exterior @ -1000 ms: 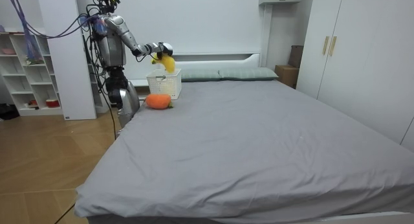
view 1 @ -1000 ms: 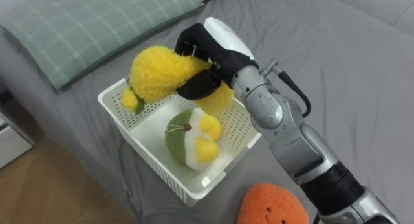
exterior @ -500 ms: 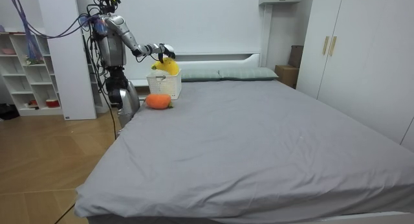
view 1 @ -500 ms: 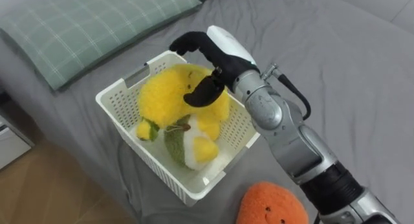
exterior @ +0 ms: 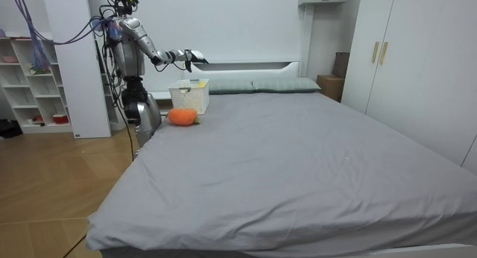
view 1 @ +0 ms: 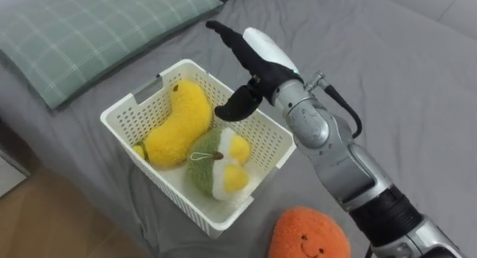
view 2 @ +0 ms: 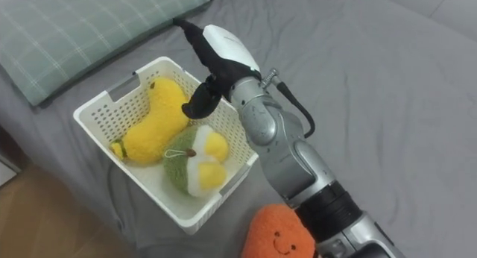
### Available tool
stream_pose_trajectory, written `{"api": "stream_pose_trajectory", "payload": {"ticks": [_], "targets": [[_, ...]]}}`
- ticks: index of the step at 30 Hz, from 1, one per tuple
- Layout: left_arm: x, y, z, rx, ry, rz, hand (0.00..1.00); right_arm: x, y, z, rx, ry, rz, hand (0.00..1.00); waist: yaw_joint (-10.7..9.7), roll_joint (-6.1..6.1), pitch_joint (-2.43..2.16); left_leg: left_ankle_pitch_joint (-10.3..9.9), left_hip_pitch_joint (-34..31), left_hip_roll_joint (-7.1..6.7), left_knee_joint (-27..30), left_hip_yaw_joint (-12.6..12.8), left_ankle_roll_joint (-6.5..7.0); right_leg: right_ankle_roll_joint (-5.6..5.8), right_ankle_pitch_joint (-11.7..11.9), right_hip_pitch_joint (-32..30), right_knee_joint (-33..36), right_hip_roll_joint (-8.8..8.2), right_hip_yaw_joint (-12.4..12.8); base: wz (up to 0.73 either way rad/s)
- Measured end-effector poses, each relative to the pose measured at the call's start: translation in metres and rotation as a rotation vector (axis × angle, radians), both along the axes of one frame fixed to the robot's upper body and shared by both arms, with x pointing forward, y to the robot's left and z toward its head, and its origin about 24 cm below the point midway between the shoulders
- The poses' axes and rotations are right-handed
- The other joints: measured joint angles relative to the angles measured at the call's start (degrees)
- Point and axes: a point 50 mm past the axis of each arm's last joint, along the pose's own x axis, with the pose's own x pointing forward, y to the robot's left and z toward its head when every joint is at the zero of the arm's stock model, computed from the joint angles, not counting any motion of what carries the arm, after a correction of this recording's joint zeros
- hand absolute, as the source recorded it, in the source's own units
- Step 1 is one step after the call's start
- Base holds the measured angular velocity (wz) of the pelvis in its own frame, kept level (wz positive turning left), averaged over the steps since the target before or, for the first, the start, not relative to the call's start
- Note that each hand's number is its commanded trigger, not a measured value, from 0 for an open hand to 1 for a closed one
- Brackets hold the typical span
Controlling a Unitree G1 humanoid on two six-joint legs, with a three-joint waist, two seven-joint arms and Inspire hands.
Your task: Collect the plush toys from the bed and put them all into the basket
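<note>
Right robot hand (view 1: 261, 64): fingers spread wide and straight, thumb apart, holding nothing. It hovers over the far edge of the white plastic basket (view 1: 270, 142), not touching it.

The basket sits on the grey bed (view 1: 402, 79), near the edge, just beside a green checked pillow (view 1: 89, 27). It holds two toys: a yellow plush toy (view 1: 179, 124) lying along the left side, and a green-and-yellow plush toy (view 1: 216, 161) against it on the right.

An orange plush toy (view 1: 309, 236) with a smiling face lies on the bed outside the basket, close to its near corner.

In the room view the robot stands on the wooden floor beside the head of the bed, its right arm stretched out over the basket.
</note>
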Motion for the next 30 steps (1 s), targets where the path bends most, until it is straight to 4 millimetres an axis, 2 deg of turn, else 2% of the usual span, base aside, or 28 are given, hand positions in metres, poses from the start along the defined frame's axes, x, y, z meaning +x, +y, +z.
{"api": "stream_pose_trajectory", "payload": {"ticks": [3, 9, 13, 15, 17, 18, 19, 21, 24, 26, 30], "targets": [[-0.003, -0.001, -0.001, -0.004, 0.015, 0.003, 0.0, 0.003, -0.01, 0.002, 0.001, -0.005, -0.023, 0.0, -0.93, 0.2, 0.13, -0.04, 0.53, 0.18, -0.18, 1.08, 0.06, 0.0, 0.0, -0.05, 0.01, 0.03, 1.24, -0.18], [-0.008, -0.001, -0.002, 0.005, 0.03, 0.01, 0.0, 0.008, -0.03, 0.014, 0.093, -0.029, -0.076, 0.0, -4.36, 0.3, -0.08, 0.0, 2.25, 0.48, -1.16, 3.12, 0.14, -0.02, 0.02, 0.24, 0.06, 0.13, 3.32, -0.19], [-0.005, -0.001, -0.002, 0.004, 0.017, 0.004, 0.0, 0.012, -0.046, 0.022, 0.11, -0.071, -0.129, 0.0, -6.56, 0.54, -0.17, -0.08, 3.68, 1.16, -2.15, 6.16, 0.21, -0.18, 0.13, -0.08, 0.11, 0.29, 6.25, -0.35], [-0.004, -0.001, -0.002, 0.001, 0.015, 0.004, 0.0, 0.013, -0.054, 0.024, 0.124, -0.087, -0.166, 0.0, -8.13, 0.89, -0.4, -0.17, 4.09, 1.3, -2.37, 7.03, 0.29, -0.21, 0.17, -0.09, 0.14, 0.57, 6.98, -0.26], [-0.002, -0.001, -0.001, 0.002, 0.011, 0.002, 0.0, 0.013, -0.065, 0.023, 0.138, -0.095, -0.204, 0.0, -9.9, 1.32, -0.89, -0.32, 4.64, 1.52, -2.74, 8.4, 0.34, -0.18, 0.36, -0.16, 0.12, 0.78, 7.99, -0.26], [-0.002, -0.001, -0.001, 0.003, 0.009, 0.002, 0.0, 0.013, -0.067, 0.023, 0.14, -0.096, -0.214, 0.0, -10.17, 1.38, -0.95, -0.32, 4.84, 1.56, -2.9, 8.67, 0.34, -0.18, 0.36, -0.15, 0.13, 0.83, 8.35, -0.28], [-0.001, 0.0, -0.001, 0.004, 0.007, 0.003, 0.0, 0.012, -0.071, 0.022, 0.152, -0.092, -0.229, 0.0, -10.91, 1.46, -1.03, -0.34, 5.31, 1.72, -3.16, 9.24, 0.31, -0.22, 0.39, -0.11, 0.17, 1.0, 9.26, -0.22], [0.002, 0.0, -0.001, 0.004, 0.002, 0.001, 0.0, 0.011, -0.079, 0.019, 0.164, -0.084, -0.25, 0.0, -12.69, 1.41, -1.2, -0.41, 5.61, 1.91, -3.24, 10.0, 0.25, -0.27, 0.43, -0.07, 0.24, 1.11, 9.47, -0.18], [0.004, -0.002, -0.001, -0.018, -0.005, -0.011, 0.0, 0.004, -0.092, 0.011, 0.156, -0.058, -0.277, 0.0, -13.71, 1.69, -1.39, -0.82, 6.41, 2.23, -3.29, 11.12, 0.13, -0.37, 0.5, 0.01, 0.24, 1.46, 11.03, -0.27], [0.0, -0.002, -0.003, -0.027, 0.01, 0.013, 0.0, -0.003, -0.102, -0.001, 0.157, -0.018, -0.305, 0.0, -14.81, 1.86, -1.4, -0.89, 7.1, 2.41, -3.74, 12.16, 0.09, -0.45, 0.54, 0.03, 0.25, 1.76, 12.28, -0.23], [-0.003, 0.0, -0.003, -0.027, 0.015, 0.027, 0.0, -0.014, -0.116, -0.021, 0.142, 0.048, -0.357, 0.0, -16.07, 2.04, -1.28, -0.95, 7.14, 2.62, -3.83, 12.72, 0.0, -0.62, 0.7, -0.22, 0.27, 1.98, 12.77, -0.1]]}}
